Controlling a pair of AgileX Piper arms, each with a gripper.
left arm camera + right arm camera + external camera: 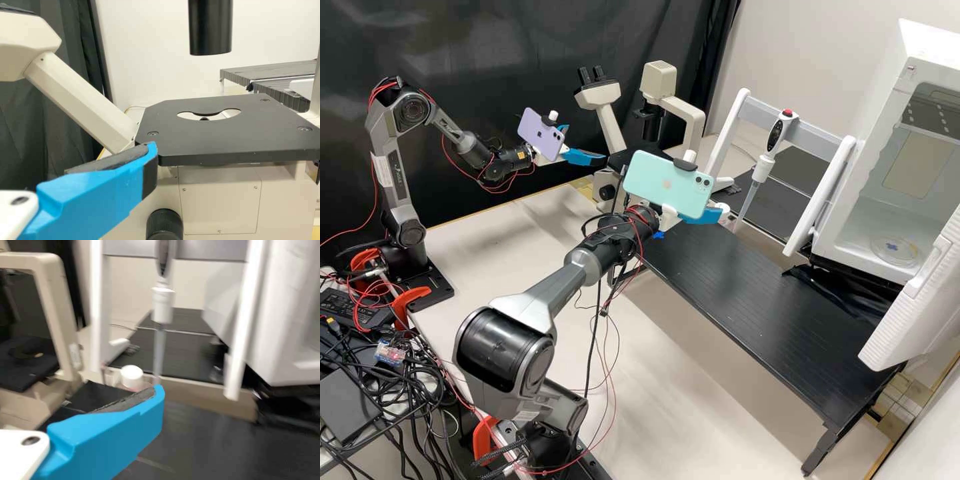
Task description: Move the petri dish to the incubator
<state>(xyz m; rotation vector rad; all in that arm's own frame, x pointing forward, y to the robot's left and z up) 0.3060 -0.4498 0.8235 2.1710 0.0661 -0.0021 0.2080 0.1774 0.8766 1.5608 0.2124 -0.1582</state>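
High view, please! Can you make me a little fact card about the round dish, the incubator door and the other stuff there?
dish: petri dish, inside the incubator, on its floor
mark: small blue one at the dish's middle
door: incubator door, open
microscope: cream and black, on the bench's far side
pipette: upright, on a white and grey stand
phones: purple one and mint one, one on each arm

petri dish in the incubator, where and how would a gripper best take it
Likely by opposite sides of the round rim of the petri dish, coming in low through the open front of the incubator, because it is shallow and lies flat.
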